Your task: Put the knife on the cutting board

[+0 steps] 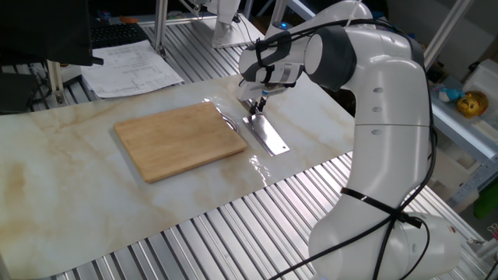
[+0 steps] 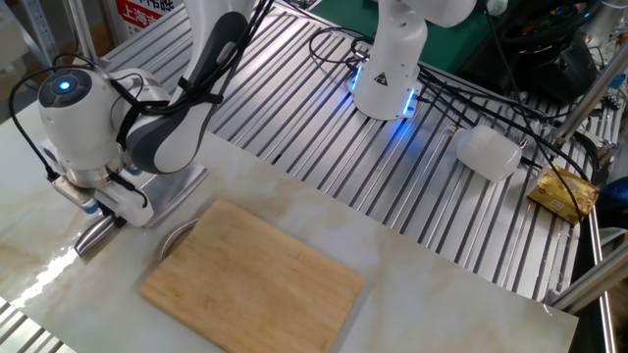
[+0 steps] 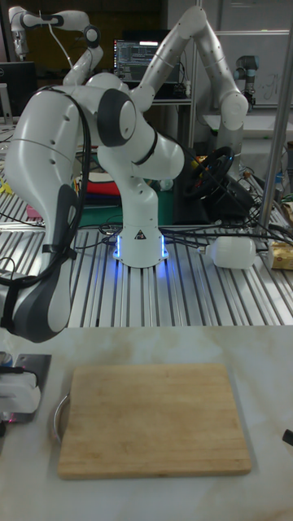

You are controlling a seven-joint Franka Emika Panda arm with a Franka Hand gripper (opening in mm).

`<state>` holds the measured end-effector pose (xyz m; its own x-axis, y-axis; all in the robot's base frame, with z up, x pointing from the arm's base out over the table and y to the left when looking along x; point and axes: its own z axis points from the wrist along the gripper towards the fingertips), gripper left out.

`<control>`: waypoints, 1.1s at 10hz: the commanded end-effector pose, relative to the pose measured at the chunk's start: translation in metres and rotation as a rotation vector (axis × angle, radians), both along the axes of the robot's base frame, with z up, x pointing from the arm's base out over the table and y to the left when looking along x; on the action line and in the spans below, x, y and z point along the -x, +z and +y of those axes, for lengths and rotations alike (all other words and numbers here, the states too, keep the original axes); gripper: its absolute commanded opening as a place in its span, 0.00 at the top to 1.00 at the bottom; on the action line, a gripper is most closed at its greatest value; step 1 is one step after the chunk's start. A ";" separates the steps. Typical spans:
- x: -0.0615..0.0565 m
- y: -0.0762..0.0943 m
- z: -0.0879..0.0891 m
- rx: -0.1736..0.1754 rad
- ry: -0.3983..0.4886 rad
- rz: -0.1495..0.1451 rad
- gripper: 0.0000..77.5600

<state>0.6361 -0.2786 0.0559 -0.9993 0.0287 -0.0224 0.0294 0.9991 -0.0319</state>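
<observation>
The knife (image 1: 269, 138) lies on the marble table just right of the cutting board (image 1: 179, 140), its shiny blade pointing toward the ribbed table edge. My gripper (image 1: 255, 106) reaches down onto the handle end and is closing on it. In the other fixed view the gripper (image 2: 106, 208) stands left of the cutting board (image 2: 253, 282); the steel handle (image 2: 91, 237) sticks out below it and the blade (image 2: 179, 183) shows behind it. In the tall view the cutting board (image 3: 153, 419) fills the middle, with the blade (image 3: 32, 363) at the far left.
A curved metal loop (image 2: 173, 235) sits at the board's edge nearest the knife. Papers (image 1: 132, 66) lie at the table's far side. A white bottle (image 2: 489, 152) and a yellow packet (image 2: 563, 193) rest on the ribbed surface. A second robot base (image 2: 388, 74) glows blue.
</observation>
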 end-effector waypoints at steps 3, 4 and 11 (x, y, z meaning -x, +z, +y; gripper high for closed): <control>0.001 0.012 0.004 -0.172 -0.082 0.110 0.99; 0.002 0.013 0.005 -0.171 -0.086 0.115 0.99; 0.001 0.035 0.027 -0.132 -0.105 0.203 0.99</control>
